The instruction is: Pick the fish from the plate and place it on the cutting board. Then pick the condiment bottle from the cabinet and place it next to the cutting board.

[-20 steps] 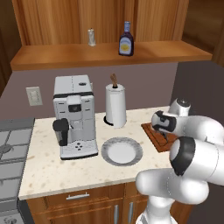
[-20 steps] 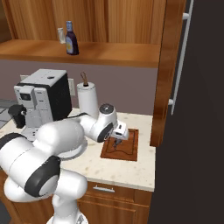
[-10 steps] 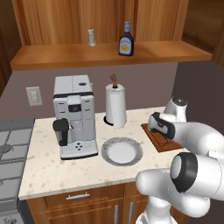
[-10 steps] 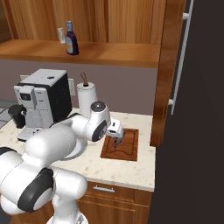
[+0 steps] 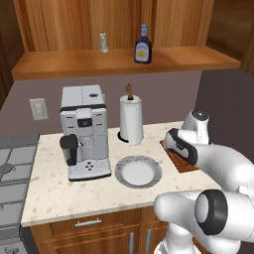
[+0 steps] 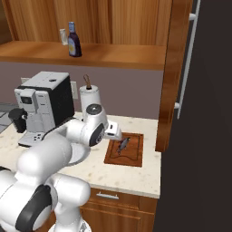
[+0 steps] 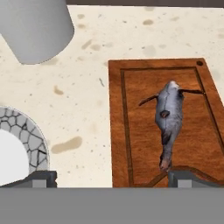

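The small dark grey fish (image 7: 169, 116) lies on the reddish-brown cutting board (image 7: 135, 131), apart from my fingers. In the right base view the fish (image 6: 123, 145) rests mid-board (image 6: 132, 155). My gripper (image 7: 114, 179) hovers above the board's near edge, open and holding nothing; from the right base camera the gripper (image 6: 115, 132) is just left of the board. The plate (image 5: 120, 174) sits bare left of the board (image 5: 174, 158), its patterned rim (image 7: 27, 131) at the hand view's lower left. The dark blue condiment bottle (image 5: 143, 45) (image 6: 74, 41) stands on the cabinet shelf (image 5: 74, 63) (image 6: 118, 54).
A coffee machine (image 5: 84, 131) (image 6: 43, 106) and a paper towel roll (image 5: 131, 119) (image 6: 89, 97) (image 7: 37, 26) stand behind the plate. A small clear shaker (image 5: 103, 42) is left of the bottle. A stove (image 5: 12, 168) lies far left. A tall wooden panel (image 6: 170, 77) bounds the counter on the right.
My hand has drawn back slightly to the left off the board, and the arm's elbow has swung. The fish stays lying on the board.
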Motion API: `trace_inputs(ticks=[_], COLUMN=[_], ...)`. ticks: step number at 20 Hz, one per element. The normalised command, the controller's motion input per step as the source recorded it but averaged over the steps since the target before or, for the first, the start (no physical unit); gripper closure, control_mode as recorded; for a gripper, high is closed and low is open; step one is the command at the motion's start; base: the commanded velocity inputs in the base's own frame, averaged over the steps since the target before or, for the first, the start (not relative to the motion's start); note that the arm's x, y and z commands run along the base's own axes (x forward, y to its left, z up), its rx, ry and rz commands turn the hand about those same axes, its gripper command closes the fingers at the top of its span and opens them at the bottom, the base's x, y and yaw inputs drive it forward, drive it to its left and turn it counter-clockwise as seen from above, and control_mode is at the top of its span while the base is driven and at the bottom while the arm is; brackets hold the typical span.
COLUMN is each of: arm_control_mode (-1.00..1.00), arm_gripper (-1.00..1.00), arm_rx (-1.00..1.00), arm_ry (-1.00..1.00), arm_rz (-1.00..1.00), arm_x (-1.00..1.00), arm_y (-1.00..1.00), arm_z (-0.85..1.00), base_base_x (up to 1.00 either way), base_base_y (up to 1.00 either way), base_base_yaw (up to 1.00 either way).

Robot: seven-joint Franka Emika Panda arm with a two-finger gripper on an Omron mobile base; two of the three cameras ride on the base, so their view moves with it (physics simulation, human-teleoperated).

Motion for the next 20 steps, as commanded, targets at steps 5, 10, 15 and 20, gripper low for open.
trace_inputs(ticks=[5,10,15,20], arm_control_mode=[-1.00,-1.00,-1.00,-1.00], arm_gripper=[-1.00,-1.00,-1.00,-1.00], arm_rx=[0.00,0.00,0.00,0.00], arm_ry=[-0.01,0.00,0.00,0.00], arm_rz=[0.11,0.16,0.18,0.19], arm_x=[-0.09,-0.07,-0.06,-0.06], arm_y=[0.21,0.24,0.29,0.33], arm_z=[0.08,0.09,0.09,0.10], base_base_x=[0.00,0.00,0.00,0.00], base_base_y=[0.00,0.00,0.00,0.00], base_base_yaw=[0.00,0.00,0.00,0.00])
